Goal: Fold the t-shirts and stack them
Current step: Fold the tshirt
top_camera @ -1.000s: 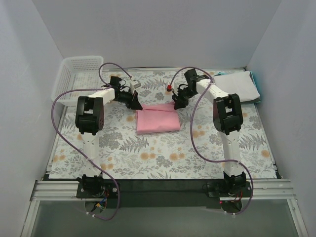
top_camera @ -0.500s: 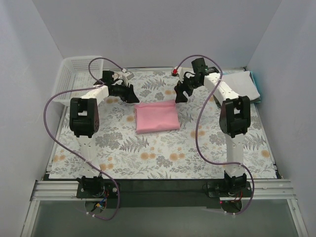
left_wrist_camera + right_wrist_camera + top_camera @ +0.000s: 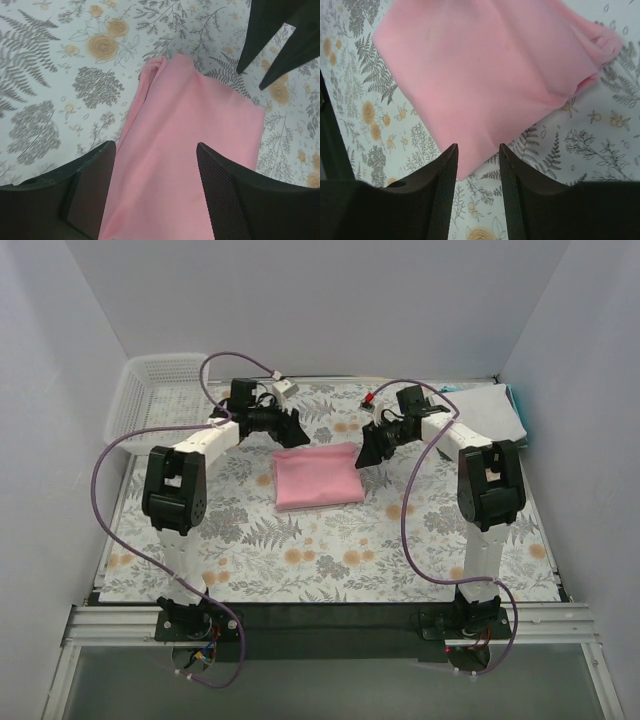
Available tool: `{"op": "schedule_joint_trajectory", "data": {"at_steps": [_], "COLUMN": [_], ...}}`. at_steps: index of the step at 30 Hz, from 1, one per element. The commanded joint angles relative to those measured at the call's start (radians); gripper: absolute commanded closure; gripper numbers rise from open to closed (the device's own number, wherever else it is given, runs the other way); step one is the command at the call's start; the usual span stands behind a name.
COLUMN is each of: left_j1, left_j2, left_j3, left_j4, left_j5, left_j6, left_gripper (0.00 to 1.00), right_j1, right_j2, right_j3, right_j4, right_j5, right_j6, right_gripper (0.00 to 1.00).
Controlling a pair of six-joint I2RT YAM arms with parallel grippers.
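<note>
Left hand (image 3: 154,150) and right hand (image 3: 477,150) hover over the flat-folded pink t-shirt (image 3: 317,477).

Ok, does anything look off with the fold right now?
Only a small thing: one corner of the folded pink t-shirt has loose layers bunched and poking out, so the fold is not crisp there. Otherwise it lies flat.

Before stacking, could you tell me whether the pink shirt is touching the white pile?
Apart. The top view shows the pink shirt mid-table and the white pile at the far right corner, with bare tablecloth between them.
</note>
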Motion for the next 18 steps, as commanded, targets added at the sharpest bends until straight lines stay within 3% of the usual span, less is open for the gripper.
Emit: {"op": "schedule_joint_trajectory", "data": {"at_steps": [1, 8, 11, 15, 16, 18], "left_j1": [-0.057, -0.114, -0.120, -0.117, -0.112, -0.095], "left_j2": [0.069, 0.175, 0.196, 0.209, 0.195, 0.177], "left_j3": [0.061, 0.104, 0.104, 0.126, 0.124, 0.106], "left_j4": [0.057, 0.106, 0.124, 0.139, 0.149, 0.182], "left_j5": [-0.093, -0.132, -0.146, -0.170, -0.153, -0.108], "left_j6": [0.034, 0.032, 0.026, -0.029, -0.046, -0.110], "left_gripper": [0.38, 0.38, 0.44, 0.81, 0.97, 1.00], "right_j1": [-0.003, -0.003, -0.005, -0.003, -0.003, -0.005], "right_j2": [-0.088, -0.121, -0.124, -0.135, -0.137, -0.149], "right_j3": [-0.045, -0.174, -0.203, -0.218, -0.220, -0.226], "right_j4": [0.125, 0.169, 0.183, 0.186, 0.185, 0.185], "right_j5": [-0.062, -0.071, -0.070, -0.068, -0.070, -0.077], "right_j6": [0.114, 0.127, 0.130, 0.125, 0.125, 0.128], "right_gripper": [0.62, 0.62, 0.63, 0.63, 0.63, 0.63]}}
